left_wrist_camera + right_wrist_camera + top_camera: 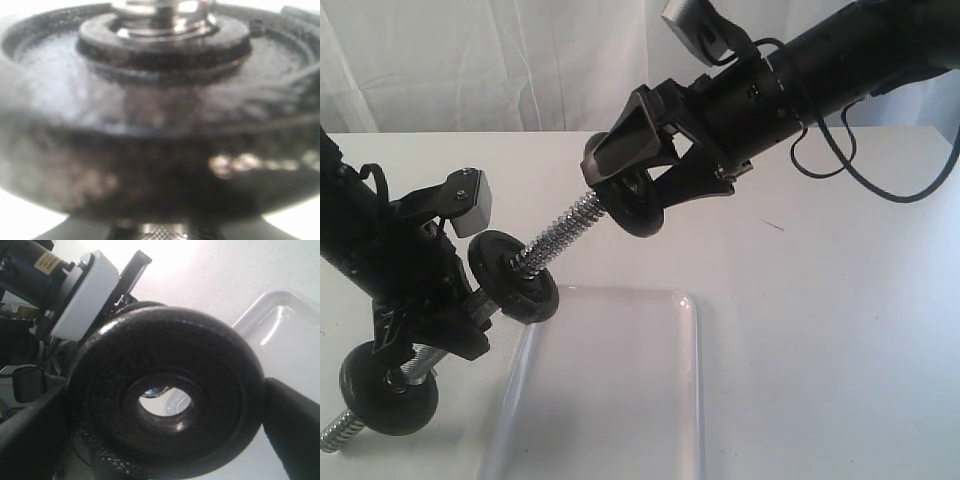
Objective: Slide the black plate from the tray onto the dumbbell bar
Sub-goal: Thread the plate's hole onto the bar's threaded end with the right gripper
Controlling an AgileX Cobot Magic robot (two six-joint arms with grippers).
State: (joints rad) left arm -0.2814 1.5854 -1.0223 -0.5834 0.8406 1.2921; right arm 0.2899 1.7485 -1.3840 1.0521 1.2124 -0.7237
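Observation:
My right gripper [632, 185] is shut on the black plate [640, 212], held in the air on edge at the upper threaded tip of the dumbbell bar [558, 236]. In the right wrist view the plate [165, 365] fills the frame between two dark fingers [295, 430]. A chrome glint of the bar tip [152, 391] shows at the rim of its hole; table and tray show through the rest. My left gripper [432, 315] is shut on the tilted bar between its two small black discs [515, 278] [388, 388]. The left wrist view shows one disc [150, 150], blurred and very close.
The white tray [610, 400] lies on the white table below the bar, with nothing showing in it; its corner [285, 330] appears in the right wrist view. The left arm's white camera box [85, 295] sits close behind the plate. A white curtain hangs at the back.

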